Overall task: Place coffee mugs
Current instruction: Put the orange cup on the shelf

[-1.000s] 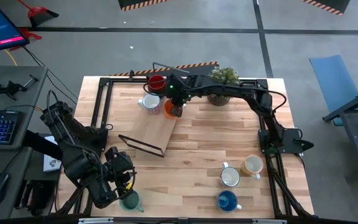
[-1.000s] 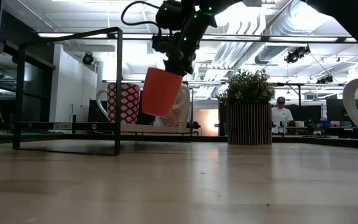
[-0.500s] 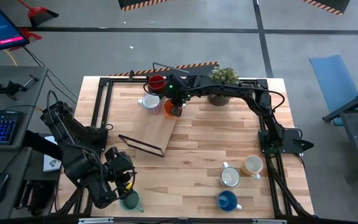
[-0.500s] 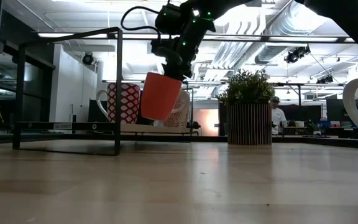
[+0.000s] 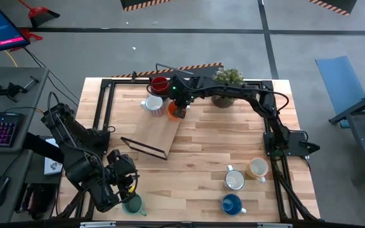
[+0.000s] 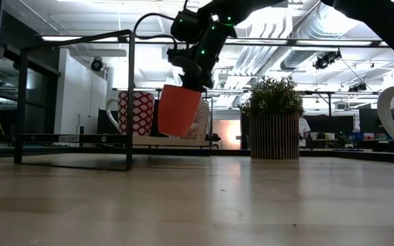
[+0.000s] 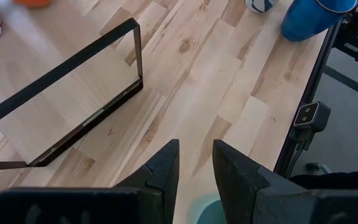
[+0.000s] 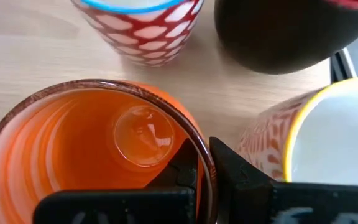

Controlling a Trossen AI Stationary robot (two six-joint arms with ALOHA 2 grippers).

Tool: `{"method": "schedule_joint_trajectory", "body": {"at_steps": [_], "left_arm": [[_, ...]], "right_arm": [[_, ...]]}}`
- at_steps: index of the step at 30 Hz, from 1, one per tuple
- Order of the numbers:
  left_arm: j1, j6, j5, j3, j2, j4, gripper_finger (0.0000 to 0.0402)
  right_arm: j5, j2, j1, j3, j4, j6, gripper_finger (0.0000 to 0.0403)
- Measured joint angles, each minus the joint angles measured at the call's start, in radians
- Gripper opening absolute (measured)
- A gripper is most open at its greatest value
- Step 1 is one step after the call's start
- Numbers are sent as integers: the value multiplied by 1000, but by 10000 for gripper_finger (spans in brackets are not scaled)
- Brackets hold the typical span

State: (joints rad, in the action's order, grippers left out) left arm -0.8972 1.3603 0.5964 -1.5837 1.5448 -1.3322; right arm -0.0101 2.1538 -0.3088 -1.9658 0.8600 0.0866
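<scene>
**Orange mug held above the far end of the bench**

High view: the right arm reaches across the far end of the bench (image 5: 195, 152), and its pincer (image 5: 180, 109) sits over the orange mug (image 5: 172, 110). A white mug (image 5: 153, 104) and a dark red mug (image 5: 160, 83) stand just beside it, near the potted plant (image 5: 225, 85). At the near right, a cream mug (image 5: 234, 180), a tan mug (image 5: 257, 168) and a blue mug (image 5: 231, 204) stand close together. The left arm waits at the near left corner, its pincer (image 5: 129, 190) beside a teal mug (image 5: 132, 204).

Low view: the right pincer (image 6: 191, 80) holds the orange mug (image 6: 178, 110) tilted and clear of the bench top, in front of a red-patterned mug (image 6: 135, 113).

Left wrist view: the left pincer (image 7: 195, 171) stands partly open with nothing between its fingers; the teal mug (image 7: 205, 208) shows just below them. A black wire frame (image 7: 79, 93) rests on the wood.

Right wrist view: the right pincer (image 8: 201, 171) is clamped tight on the orange mug's (image 8: 92, 149) rim, one finger inside, one outside. A red-patterned mug (image 8: 142, 28), the dark red mug (image 8: 284, 31) and a yellow-rimmed mug (image 8: 319, 143) crowd around it.
</scene>
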Motion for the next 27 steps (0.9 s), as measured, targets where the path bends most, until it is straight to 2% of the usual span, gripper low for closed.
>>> {"method": "schedule_joint_trajectory", "body": {"at_steps": [22,27], "left_arm": [[0,-1,3,0,0,2,87],[0,-1,3,0,0,2,87]], "right_arm": [[16,14,0,-25,-35,27,1],[33,14,-1,-29,-28,22,36]]}}
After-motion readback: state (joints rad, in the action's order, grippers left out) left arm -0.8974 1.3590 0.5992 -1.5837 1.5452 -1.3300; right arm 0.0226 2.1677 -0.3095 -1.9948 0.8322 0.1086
